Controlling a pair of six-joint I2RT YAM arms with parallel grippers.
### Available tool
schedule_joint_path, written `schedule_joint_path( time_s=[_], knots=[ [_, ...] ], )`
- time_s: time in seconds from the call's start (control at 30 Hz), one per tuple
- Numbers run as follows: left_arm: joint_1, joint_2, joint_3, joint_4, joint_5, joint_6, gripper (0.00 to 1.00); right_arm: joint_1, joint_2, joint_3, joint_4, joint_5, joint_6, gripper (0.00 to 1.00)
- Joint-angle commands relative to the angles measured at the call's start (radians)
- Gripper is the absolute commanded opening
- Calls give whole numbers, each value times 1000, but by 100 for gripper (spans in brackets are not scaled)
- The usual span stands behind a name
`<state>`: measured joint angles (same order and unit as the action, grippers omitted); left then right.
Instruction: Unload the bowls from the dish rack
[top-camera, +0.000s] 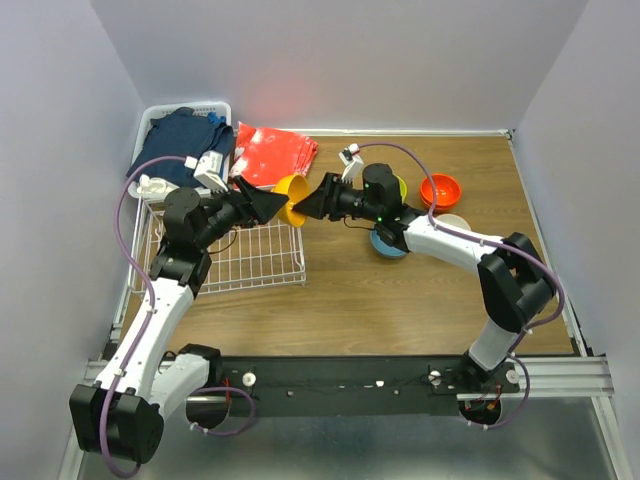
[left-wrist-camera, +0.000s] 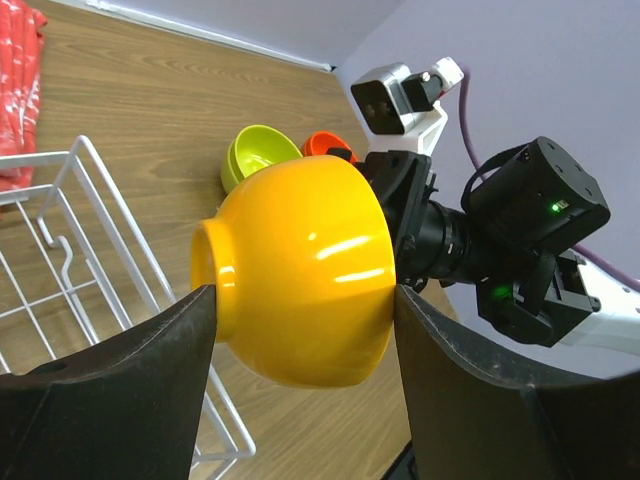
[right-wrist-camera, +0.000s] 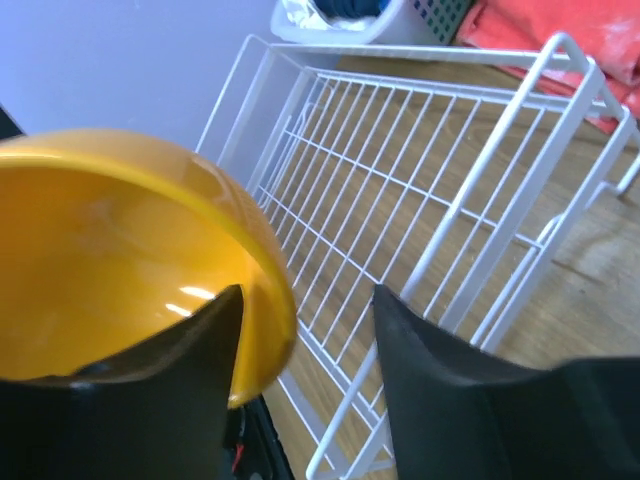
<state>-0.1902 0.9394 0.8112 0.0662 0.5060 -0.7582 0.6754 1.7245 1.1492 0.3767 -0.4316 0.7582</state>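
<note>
Step in hand, we judge: mid-air handover of yellow-orange bowl (left-wrist-camera: 300, 270) beside right edge of dish rack (top-camera: 250, 262).
Left gripper (top-camera: 275, 205): clamped on bowl sides.
Right gripper (right-wrist-camera: 305, 300): fingers apart, straddling rim.
Next, we judge: right closes on rim, left releases, bowl goes to tabletop (top-camera: 400, 300).

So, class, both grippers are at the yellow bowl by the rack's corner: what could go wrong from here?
The glossy yellow bowl hangs midair, pinched on its curved sides by the left gripper; it might slip. The right gripper straddles the rim with a gap showing; if the left lets go early, the bowl could drop onto the wire edge of the dish rack or the table.
</note>
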Motion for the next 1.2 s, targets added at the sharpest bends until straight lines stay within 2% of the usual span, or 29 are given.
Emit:
schedule_joint_path(
  time_s=[0.0,0.03,0.1,0.13,0.2,0.23,0.3,0.33,0.43,0.57,0.67,0.7,0.83,1.17],
  knots=[
    [-6,-14,-29,106,57,-47,15,-2,7,15,79,-44,15,50],
    [-6,-13,-29,104,55,-43,16,-4,0,12,76,-41,10,37],
    [-6,-14,-26,90,51,-23,19,-2,-11,4,53,-24,-3,25],
    [-6,-16,-23,83,42,-12,27,-2,-25,1,42,-16,-22,13],
    [-6,-19,-18,54,29,31,37,-4,-43,-9,-4,16,-39,4],
    [-6,-22,-12,40,17,48,52,-5,-54,-16,-22,28,-60,1],
    [-6,-30,-6,-2,5,97,69,-8,-88,-20,-91,77,-82,1],
    [-6,-39,3,-21,-26,156,83,-11,-103,-26,-122,97,-106,1],
    [-6,-69,26,-126,-98,288,99,-17,-158,-32,-257,178,-169,1],
    [-6,-137,14,-232,-282,422,99,-31,-230,-34,-491,331,-238,1],
    [-6,-197,-13,-284,-452,488,99,-48,-266,-34,-658,416,-278,1],
    [-6,-211,-21,-298,-548,523,99,-53,-270,-32,-703,425,-286,1],
    [-8,-295,-69,-322,-704,548,99,-62,-276,-46,-921,511,-292,1],
    [-8,-404,-87,-338,-836,527,99,-88,-279,-207,-1163,554,-165,1]
  ],
)
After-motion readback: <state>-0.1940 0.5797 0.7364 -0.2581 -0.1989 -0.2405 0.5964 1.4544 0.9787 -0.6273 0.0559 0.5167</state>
